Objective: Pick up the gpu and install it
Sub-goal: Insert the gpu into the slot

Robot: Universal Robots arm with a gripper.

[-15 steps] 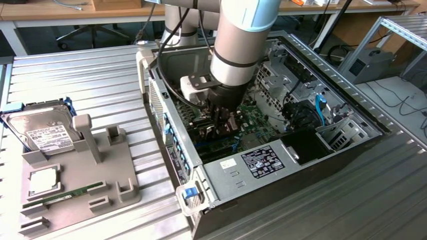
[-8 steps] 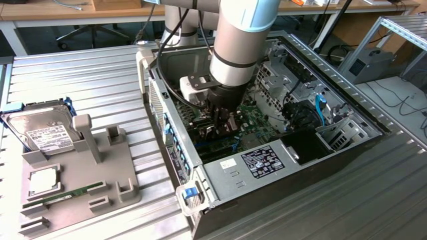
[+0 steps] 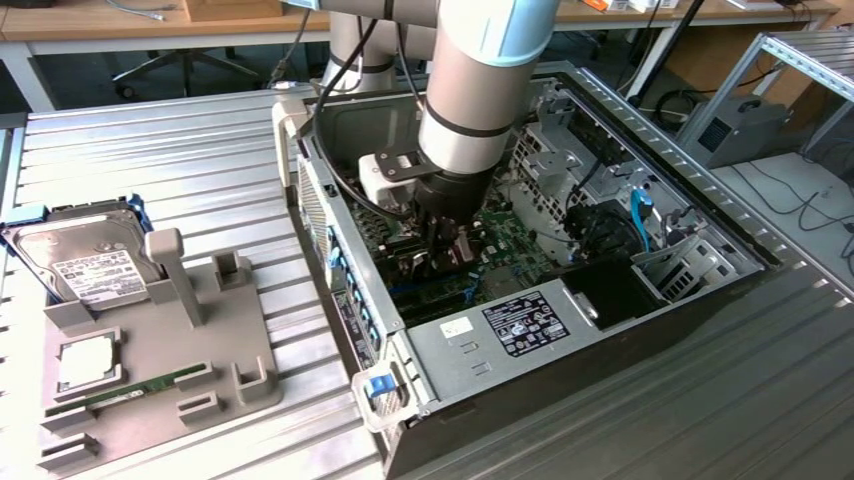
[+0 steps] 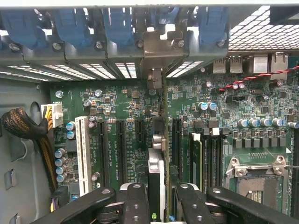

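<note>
A: Gpu (image 4: 156, 175) stands edge-on between the two black fingers (image 4: 136, 205), low in the centre of the wrist picture. Its thin edge runs straight up the frame toward the bracket (image 4: 158, 46) at the case's rear wall, so the long axis lies along the slots.

B: Is it held?

A: No. The gripper (image 4: 159, 205) is opening around the card, one finger beside each flat face. The card stands upright over the motherboard (image 4: 117, 107), between the black slots, with the white slot (image 4: 84, 154) further left in the frame.

B: Is it seated?

A: I cannot tell. The lower edge is hidden.

B: And the arm?

A: In the exterior view the arm (image 3: 481, 80) comes down from the top centre of the frame, nearly vertical and tilted slightly, into the open case (image 3: 667, 200). The gripper (image 3: 447, 255) is deep inside, at the centre of the frame, just over the green board. A white camera block (image 3: 387, 180) sits on the wrist's left side in that frame.

B: What else is around?

A: Blue latches (image 4: 70, 23) line the top of the wrist picture. The empty CPU socket (image 4: 257, 179) is at lower right, and a sleeved cable bundle (image 4: 21, 126) at the left edge. In the exterior view's left, well apart from the case, a grey holder (image 3: 160, 350) carries a RAM stick (image 3: 134, 390) and a CPU (image 3: 87, 362); a hard drive (image 3: 87, 260) leans behind it.
</note>
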